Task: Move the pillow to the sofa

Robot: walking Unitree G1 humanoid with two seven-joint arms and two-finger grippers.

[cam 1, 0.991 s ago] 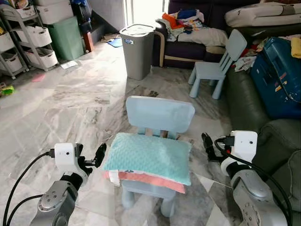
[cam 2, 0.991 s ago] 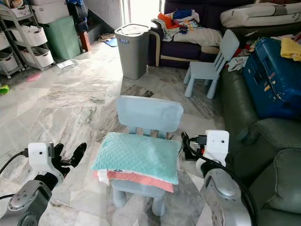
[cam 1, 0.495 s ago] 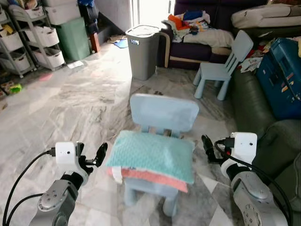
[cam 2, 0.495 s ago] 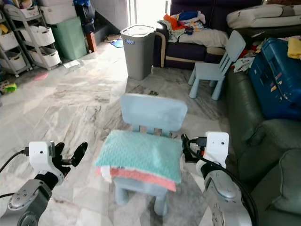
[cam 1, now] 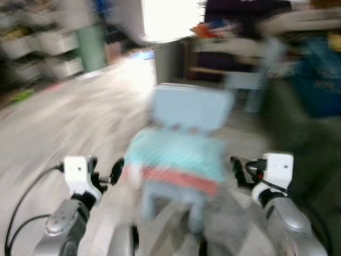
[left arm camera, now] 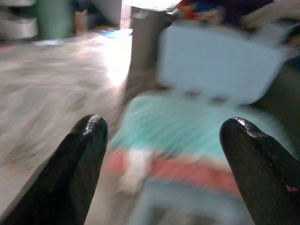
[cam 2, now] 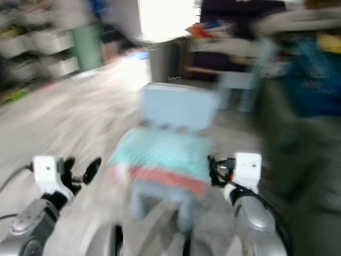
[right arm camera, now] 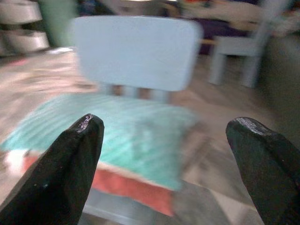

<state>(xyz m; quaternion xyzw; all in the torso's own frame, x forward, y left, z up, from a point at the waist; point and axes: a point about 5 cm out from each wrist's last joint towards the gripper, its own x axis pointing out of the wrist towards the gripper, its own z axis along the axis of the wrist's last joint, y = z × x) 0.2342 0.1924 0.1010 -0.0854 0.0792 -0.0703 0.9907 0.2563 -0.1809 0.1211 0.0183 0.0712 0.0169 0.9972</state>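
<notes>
1. Head views are smeared by motion blur; coarse shapes and colours only.
2. Landmark: the small pale-blue chair [cam 1: 186, 138], standing on the marble floor [cam 1: 69, 117] directly ahead of me, its backrest on the far side.
3. The pillow [cam 1: 178, 157], teal on top with a coral-pink layer showing along its near edge, lies flat on the chair's seat. It covers the seat and overhangs the near edge.
4. My left hand [cam 1: 109, 173] is held short of the chair's left side, above seat height, apart from the pillow. In the left wrist view its two black fingers [left arm camera: 77, 173] stand wide apart with the pillow [left arm camera: 187, 140] and the chair's backrest [left arm camera: 220, 65] showing between them.
5. My right hand [cam 1: 238, 172] is held short of the chair's right side, also apart from the pillow. In the right wrist view its fingers [right arm camera: 65, 173] are likewise spread wide, nothing between them but the view of the pillow [right arm camera: 112, 129] and the chair [right arm camera: 136, 51].
6. Beyond the chair: a grey bin [cam 1: 168, 61], a second pale-blue chair [cam 1: 253, 80] and a dark sofa [cam 1: 234, 32] piled with blurred items.
7. Right of the chair: a dark-green couch [cam 1: 298, 128], near my right arm.
8. Far left of the chair: blurred shelving with white bins [cam 1: 48, 48].
</notes>
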